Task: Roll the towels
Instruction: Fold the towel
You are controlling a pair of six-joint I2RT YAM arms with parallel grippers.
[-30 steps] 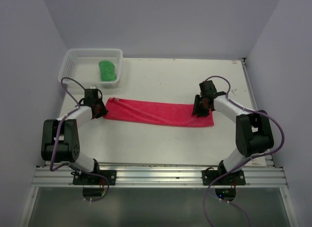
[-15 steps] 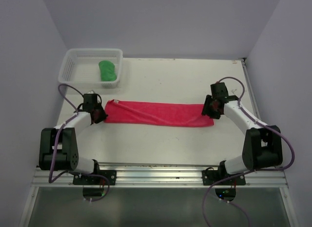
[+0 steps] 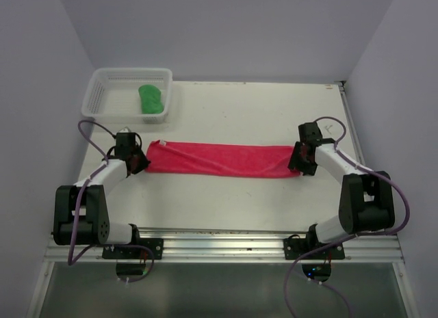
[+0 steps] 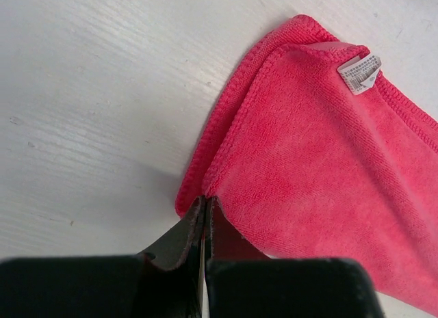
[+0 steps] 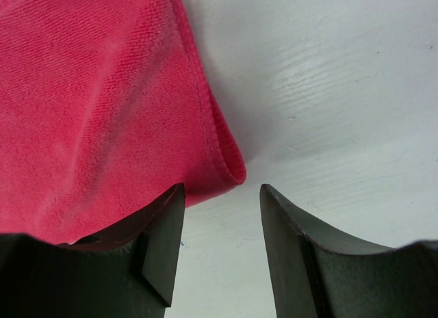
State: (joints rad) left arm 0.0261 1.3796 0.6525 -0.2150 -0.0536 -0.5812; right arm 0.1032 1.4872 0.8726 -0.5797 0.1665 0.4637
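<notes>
The pink-red towel [image 3: 219, 159] lies flat as a long strip across the middle of the table. My left gripper [image 3: 140, 161] is at its left end, jaws pressed together with their tips [image 4: 205, 200] pinching the hem of the near corner of the towel [image 4: 328, 161]. My right gripper [image 3: 299, 164] is at the right end and open [image 5: 220, 195]. The towel's folded corner [image 5: 89, 92] lies just ahead of the gap, with one finger [image 5: 161, 243] over the cloth and nothing held. The green towel [image 3: 151, 99] lies bunched in the basket.
The white mesh basket [image 3: 102, 92] stands at the table's back left corner. A white label [image 4: 359, 72] is sewn to the pink-red towel's far left corner. Walls close in on the left, right and back.
My right gripper has opened, let go of the towel's right end and moved right and nearer. My left gripper has shut at the left corner. The towel lies a little straighter.
</notes>
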